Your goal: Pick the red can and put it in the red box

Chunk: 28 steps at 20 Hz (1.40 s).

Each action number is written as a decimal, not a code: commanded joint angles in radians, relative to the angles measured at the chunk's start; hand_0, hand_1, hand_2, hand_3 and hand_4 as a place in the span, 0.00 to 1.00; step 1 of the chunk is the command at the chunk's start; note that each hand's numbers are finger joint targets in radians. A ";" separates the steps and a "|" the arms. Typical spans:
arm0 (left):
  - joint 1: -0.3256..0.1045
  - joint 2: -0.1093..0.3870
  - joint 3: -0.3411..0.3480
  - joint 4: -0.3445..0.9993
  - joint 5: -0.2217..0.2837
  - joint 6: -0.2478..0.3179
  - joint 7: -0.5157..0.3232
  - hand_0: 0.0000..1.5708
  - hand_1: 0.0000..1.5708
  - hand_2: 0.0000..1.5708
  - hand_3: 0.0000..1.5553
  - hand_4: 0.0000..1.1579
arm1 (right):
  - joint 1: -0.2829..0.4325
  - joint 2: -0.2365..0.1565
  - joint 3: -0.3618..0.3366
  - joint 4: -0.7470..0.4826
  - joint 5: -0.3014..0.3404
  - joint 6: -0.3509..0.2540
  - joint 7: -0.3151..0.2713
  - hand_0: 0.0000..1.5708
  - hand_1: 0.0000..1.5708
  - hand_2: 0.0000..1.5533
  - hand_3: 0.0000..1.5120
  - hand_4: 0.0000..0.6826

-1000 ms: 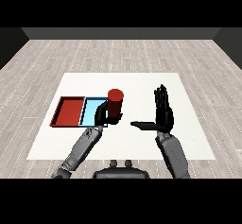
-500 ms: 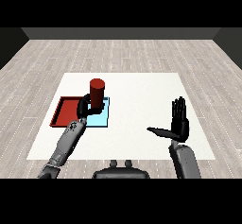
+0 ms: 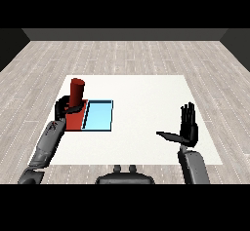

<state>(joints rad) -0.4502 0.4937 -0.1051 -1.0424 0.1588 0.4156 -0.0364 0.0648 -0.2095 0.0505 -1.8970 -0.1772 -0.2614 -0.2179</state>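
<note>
The red can (image 3: 76, 91) stands upright in my left hand (image 3: 64, 107), whose fingers curl round its lower part. It sits over the red tray (image 3: 76, 120), which lies at the table's left; I cannot tell whether the can touches the tray. The light blue tray (image 3: 99, 115) lies just right of the red one. My right hand (image 3: 187, 131) is open at the right side of the table, fingers straight up and thumb pointing left, holding nothing.
The white table (image 3: 146, 103) spans the middle of the view, on a grey plank floor. Its left edge runs close to my left forearm (image 3: 48, 144). Bare white surface lies between the trays and my right hand.
My left hand has carried the can leftward, from over the blue tray to over the red tray. The right hand has drawn back toward the near right and stays open.
</note>
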 commanded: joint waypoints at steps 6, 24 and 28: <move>-0.147 0.002 0.079 0.519 -0.087 0.001 -0.123 1.00 1.00 0.97 0.93 0.89 | -0.043 0.022 0.031 0.064 0.058 0.008 -0.038 0.00 0.00 0.00 0.00 0.00; -0.306 -0.003 -0.019 0.974 -0.265 -0.210 -0.123 0.00 0.00 0.00 0.00 0.23 | -0.145 0.019 -0.025 0.307 0.097 0.028 -0.156 0.00 0.00 0.00 0.00 0.00; -0.343 0.047 0.022 0.995 -0.241 -0.167 -0.081 0.00 0.00 0.00 0.00 0.00 | -0.136 0.007 -0.049 0.290 0.047 0.084 -0.173 0.00 0.00 0.00 0.00 0.00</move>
<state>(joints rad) -0.7583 0.4978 -0.0846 -0.0732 -0.0715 0.2480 -0.1536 -0.0808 -0.1828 0.0386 -1.6185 -0.0869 -0.2279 -0.3471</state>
